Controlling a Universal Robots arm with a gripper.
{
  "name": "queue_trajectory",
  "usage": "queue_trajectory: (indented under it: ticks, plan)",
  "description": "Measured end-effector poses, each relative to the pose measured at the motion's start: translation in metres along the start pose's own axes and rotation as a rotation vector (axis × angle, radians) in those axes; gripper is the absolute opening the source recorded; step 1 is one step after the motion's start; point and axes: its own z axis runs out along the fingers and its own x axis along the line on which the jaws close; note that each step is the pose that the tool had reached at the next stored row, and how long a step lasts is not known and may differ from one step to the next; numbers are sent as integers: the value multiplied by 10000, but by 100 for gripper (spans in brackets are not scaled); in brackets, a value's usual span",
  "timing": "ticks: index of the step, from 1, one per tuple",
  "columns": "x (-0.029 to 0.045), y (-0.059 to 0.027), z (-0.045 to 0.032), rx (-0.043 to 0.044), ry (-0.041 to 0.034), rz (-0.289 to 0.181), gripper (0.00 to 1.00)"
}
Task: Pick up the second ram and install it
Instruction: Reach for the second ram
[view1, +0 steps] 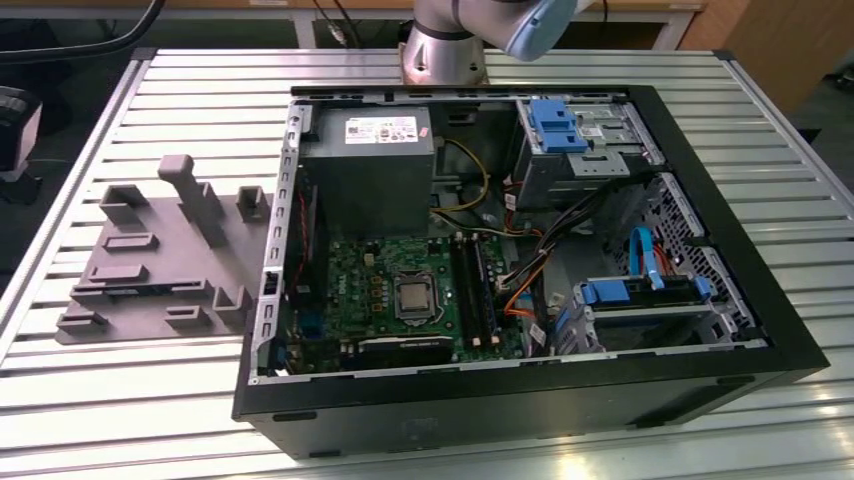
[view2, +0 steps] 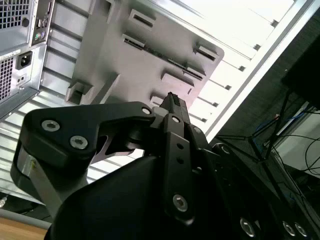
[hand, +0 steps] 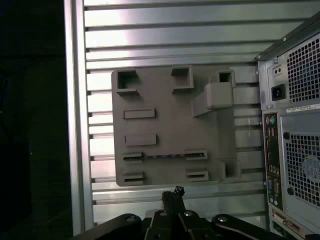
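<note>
The fingers (hand: 175, 192) are pressed close together, with only a thin line between them, and they hold nothing; both wrist views show this. The second ram (hand: 165, 156) stands on its long edge in the grey holder (hand: 165, 110). It appears as a thin dark strip carried between two small brackets (hand: 132, 156), ahead of the fingertips and below them, clearly apart from them. Another pair of brackets sits between the fingers and the ram. The holder lies on the slatted bench (hand: 150, 30), and the computer case (hand: 295, 125) stands beside the holder, off to one side of the fingers. In the exterior view the case is open, and the black memory slots (view1: 470, 285) lie on the green board inside it. I judge the ram to be light and stiff: a thin board that does not bend under a gentle grip, but is fragile. Its chips and the contact row on the lower edge should not be squeezed hard or scraped. The flat faces are probably smooth, so a hold near one end may let it slip or tilt. The best place to hold it seems to be the free upper edge near the middle, between the two brackets, with one finger on each flat face.
</note>
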Motion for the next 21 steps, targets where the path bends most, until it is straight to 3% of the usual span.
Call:
queue_trajectory:
  ticks: [7, 11, 21]
  plan:
    - [53, -68, 19, -1, 4, -1, 11]
    - [51, 4, 36, -1, 5, -1, 11]
    - [47, 7, 36, 32, 6, -2, 11]
